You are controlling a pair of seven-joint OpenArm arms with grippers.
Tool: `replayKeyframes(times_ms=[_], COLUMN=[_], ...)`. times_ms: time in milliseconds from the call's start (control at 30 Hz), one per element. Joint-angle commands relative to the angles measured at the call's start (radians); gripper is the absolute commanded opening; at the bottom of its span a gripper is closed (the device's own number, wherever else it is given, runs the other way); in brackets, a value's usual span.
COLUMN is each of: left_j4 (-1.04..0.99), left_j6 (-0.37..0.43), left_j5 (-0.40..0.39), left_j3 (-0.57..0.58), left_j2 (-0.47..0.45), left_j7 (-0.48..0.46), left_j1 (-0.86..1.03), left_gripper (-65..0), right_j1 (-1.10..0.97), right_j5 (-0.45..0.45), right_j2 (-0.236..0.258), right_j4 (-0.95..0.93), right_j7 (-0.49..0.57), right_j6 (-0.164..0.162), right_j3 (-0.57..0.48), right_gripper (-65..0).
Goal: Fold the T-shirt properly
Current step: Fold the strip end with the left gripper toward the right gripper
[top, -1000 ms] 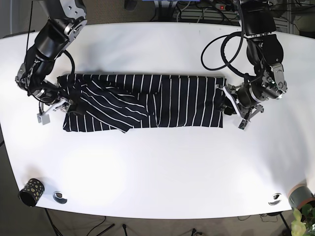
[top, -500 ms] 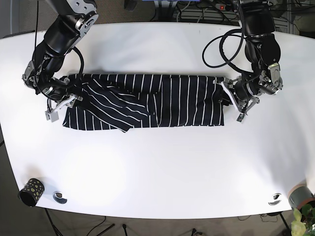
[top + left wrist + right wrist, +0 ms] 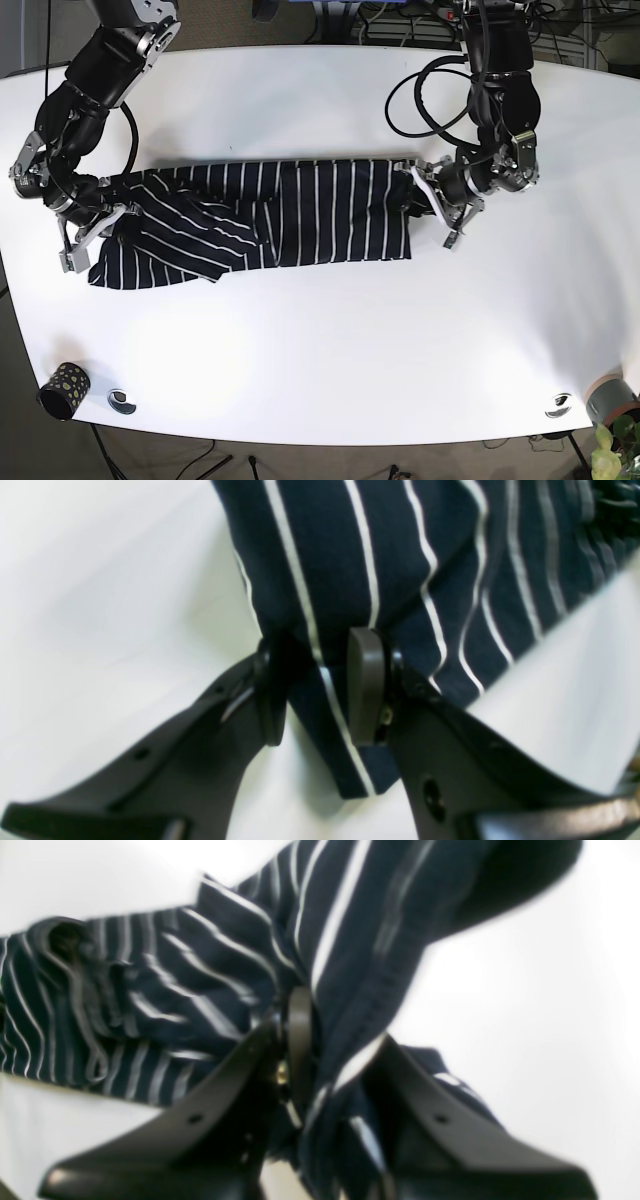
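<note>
The navy T-shirt (image 3: 300, 215) with white stripes lies stretched across the middle of the white table (image 3: 320, 350), bunched and creased at its left half. My left gripper (image 3: 424, 203) is at the shirt's right end. In the left wrist view, the left gripper (image 3: 315, 690) is shut on a fold of the T-shirt (image 3: 400, 555). My right gripper (image 3: 98, 226) is at the shirt's left end. In the right wrist view, the right gripper (image 3: 335, 1055) pinches gathered T-shirt (image 3: 210, 965) cloth.
A black speckled cup (image 3: 64, 390) and a small round fitting (image 3: 122, 401) sit at the table's front left corner. Another fitting (image 3: 558, 405) and a grey pot with a plant (image 3: 612, 402) are at the front right. Cables hang behind the far edge.
Both arms have moved toward the base view's left, dragging the T-shirt that way. The shirt's right end has drawn in, and its left end now lies lower and further left.
</note>
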Motion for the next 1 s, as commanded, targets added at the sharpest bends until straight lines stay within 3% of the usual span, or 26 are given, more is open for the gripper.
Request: replayKeyframes(times_ms=[0,133,367,667,833,967], left_j4=[-0.036,-0.142,-0.256,-0.27,-0.271,-0.27], left_j6=[-0.003,-0.003,-0.003,-0.003,-0.003,-0.003], left_j5=[0.008,0.008,0.008,0.006,0.003,0.002], left_j3=[0.021,0.059,0.113,0.119,0.119,0.119], left_j2=[0.034,0.072,0.113,0.119,0.118,0.115], left_j7=[-0.002,-0.048,-0.081,-0.081,-0.08,-0.08], left_j1=[-0.023,-0.057,-0.101,-0.116,-0.115,-0.113], left_gripper=[-47.4,-47.4,-47.4,-47.4,-47.4,-47.4], right_j1=[0.005,-0.036,-0.085,-0.089,-0.078,-0.062], right_j5=[0.019,0.022,0.019,0.014,0.014,0.014], right_j2=[0.009,0.0,-0.071,-0.181,-0.21,-0.204], right_j4=[0.1,0.238,0.412,0.376,0.291,0.214], right_j7=[0.008,-0.01,-0.012,-0.004,0.054,0.117], right_j6=[0.006,0.006,0.006,0.006,0.006,0.006], right_j3=[-0.025,-0.092,-0.212,-0.31,-0.349,-0.41], right_gripper=[-65.0,-65.0,-65.0,-65.0,-64.5,-48.8])
